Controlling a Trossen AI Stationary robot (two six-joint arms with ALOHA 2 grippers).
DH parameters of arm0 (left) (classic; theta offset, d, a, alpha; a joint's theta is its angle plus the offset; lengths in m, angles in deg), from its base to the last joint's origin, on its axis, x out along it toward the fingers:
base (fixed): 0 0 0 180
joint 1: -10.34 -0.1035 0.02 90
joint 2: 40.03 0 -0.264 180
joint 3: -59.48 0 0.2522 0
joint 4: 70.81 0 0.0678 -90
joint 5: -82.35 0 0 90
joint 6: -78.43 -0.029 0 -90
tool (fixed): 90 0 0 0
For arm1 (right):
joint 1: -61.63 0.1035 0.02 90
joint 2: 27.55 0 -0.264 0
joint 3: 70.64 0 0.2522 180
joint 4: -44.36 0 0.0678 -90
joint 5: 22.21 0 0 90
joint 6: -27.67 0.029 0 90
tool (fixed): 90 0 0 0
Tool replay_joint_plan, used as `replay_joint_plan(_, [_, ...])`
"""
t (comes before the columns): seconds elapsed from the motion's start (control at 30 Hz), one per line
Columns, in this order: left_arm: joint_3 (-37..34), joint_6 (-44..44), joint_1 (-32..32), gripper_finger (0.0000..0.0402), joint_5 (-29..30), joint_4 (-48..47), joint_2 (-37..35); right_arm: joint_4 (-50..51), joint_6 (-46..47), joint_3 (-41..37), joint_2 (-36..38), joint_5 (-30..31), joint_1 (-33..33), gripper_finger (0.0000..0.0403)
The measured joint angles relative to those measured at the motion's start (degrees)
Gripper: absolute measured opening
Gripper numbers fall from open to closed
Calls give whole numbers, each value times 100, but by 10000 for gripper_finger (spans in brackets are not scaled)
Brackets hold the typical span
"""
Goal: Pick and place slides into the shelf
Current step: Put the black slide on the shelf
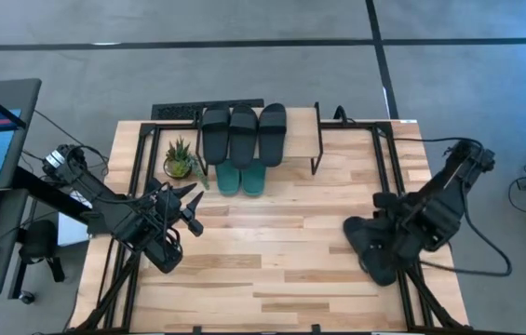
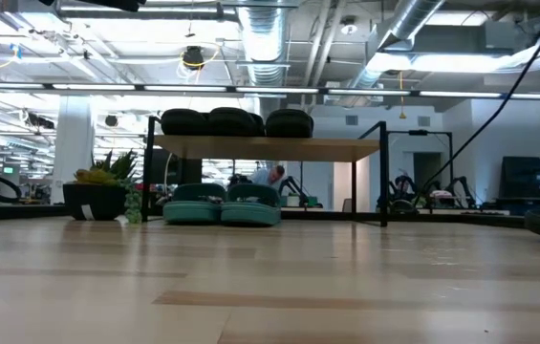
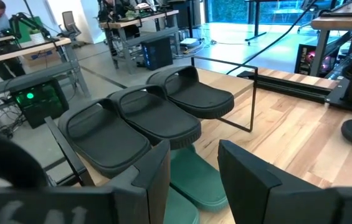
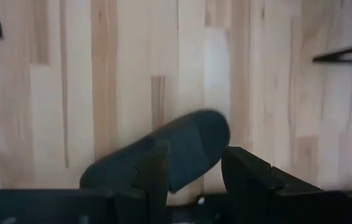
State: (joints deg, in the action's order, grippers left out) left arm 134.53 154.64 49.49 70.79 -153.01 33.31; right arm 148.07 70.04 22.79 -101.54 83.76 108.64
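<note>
From above, three black slides sit on the shelf, two teal slides under it, bare table ahead. Left gripper hangs open. Up close, right gripper maybe pinches another black slide.

Grey floor around the table; exposed ceiling ducts under strip lights.

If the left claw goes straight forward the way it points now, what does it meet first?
Probably the teal slides under the shelf: they lie directly ahead of the open left claw. The black slides on the shelf sit just above that line, so depth leaves some doubt.
</note>
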Motion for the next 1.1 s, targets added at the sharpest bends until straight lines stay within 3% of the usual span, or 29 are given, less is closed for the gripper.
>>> replay_joint_plan(0.37, [0,70,0,125,0,2,0,-58,1609,-942,1,-109,1178,134])
replay_joint_plan(0.63, [0,81,-122,125,0,67,0,-658,2496,-1783,-36,-95,1894,133])
replay_joint_plan(1.1, [0,76,-258,125,0,175,0,-1852,2821,-3037,-36,106,2073,133])
